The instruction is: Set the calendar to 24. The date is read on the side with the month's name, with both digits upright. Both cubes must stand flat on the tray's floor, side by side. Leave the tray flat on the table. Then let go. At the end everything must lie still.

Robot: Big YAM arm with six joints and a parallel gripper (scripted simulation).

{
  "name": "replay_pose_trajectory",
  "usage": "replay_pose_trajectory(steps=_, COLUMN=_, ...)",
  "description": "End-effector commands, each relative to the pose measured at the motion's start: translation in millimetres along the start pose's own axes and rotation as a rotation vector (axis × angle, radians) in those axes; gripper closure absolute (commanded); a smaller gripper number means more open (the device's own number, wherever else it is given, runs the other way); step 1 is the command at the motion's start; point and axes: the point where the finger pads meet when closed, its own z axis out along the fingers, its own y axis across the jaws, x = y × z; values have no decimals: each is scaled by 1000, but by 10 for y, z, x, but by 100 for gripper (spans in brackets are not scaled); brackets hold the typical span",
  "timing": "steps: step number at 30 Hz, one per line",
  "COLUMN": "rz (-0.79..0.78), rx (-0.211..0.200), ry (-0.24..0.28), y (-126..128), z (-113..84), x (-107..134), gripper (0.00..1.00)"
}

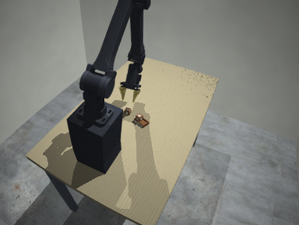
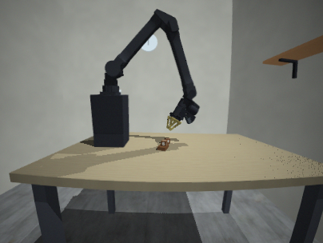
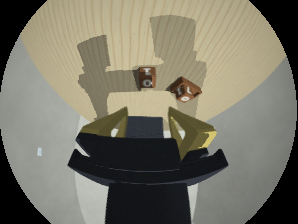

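We had the tool (image 1: 129, 95) (image 2: 173, 123) (image 3: 147, 110) raised above the worktop (image 1: 177, 96) (image 2: 132, 176) (image 3: 125, 25), its fingers apart with nothing between them. Below it, one cube (image 1: 128, 111) (image 3: 147, 78) sat directly on the wood, beside the tray (image 1: 143, 123) (image 2: 161, 149) (image 3: 187, 80) but apart from it. The other cube (image 1: 139, 117) (image 2: 163, 143) (image 3: 185, 93) was at the tray, also lower than the tool. We could not read the date.
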Motion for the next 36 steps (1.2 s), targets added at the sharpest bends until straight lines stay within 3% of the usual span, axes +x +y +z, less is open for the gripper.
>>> replay_pose_trajectory(steps=1, rz=-23, rx=4, ry=-82, y=14, z=-121, x=-28, gripper=37)
replay_pose_trajectory(steps=6, rz=-26, rx=5, ry=-234, y=28, z=-119, x=-13, gripper=37)
replay_pose_trajectory(steps=8, rz=-20, rx=3, ry=-272, y=7, z=-122, x=-6, gripper=37)
replay_pose_trajectory(steps=12, rz=-19, rx=2, ry=-287, y=3, z=-124, x=-3, gripper=37)
replay_pose_trajectory(steps=13, rz=-24, rx=3, ry=-249, y=17, z=40, x=45, gripper=37)
replay_pose_trajectory(steps=15, rz=-24, rx=3, ry=-253, y=18, z=42, x=44, gripper=37)
replay_pose_trajectory(steps=17, rz=-20, rx=2, ry=-314, y=6, z=-116, x=-6, gripper=37)
replay_pose_trajectory(steps=26, rz=-24, rx=3, ry=-537, y=20, z=-113, x=17, gripper=37)
replay_pose_trajectory(steps=29, rz=-24, rx=3, ry=-546, y=20, z=-115, x=19, gripper=37)
replay_pose_trajectory(steps=30, rz=-27, rx=4, ry=-513, y=30, z=38, x=65, gripper=37)
replay_pose_trajectory(steps=31, rz=-27, rx=4, ry=-514, y=30, z=38, x=65, gripper=37)
replay_pose_trajectory(steps=32, rz=-27, rx=4, ry=-514, y=30, z=38, x=65, gripper=0)
replay_pose_trajectory(steps=34, rz=-23, rx=3, ry=-550, y=18, z=-116, x=20, gripper=0)
replay_pose_trajectory(steps=36, rz=-23, rx=3, ry=-549, y=18, z=-110, x=22, gripper=0)
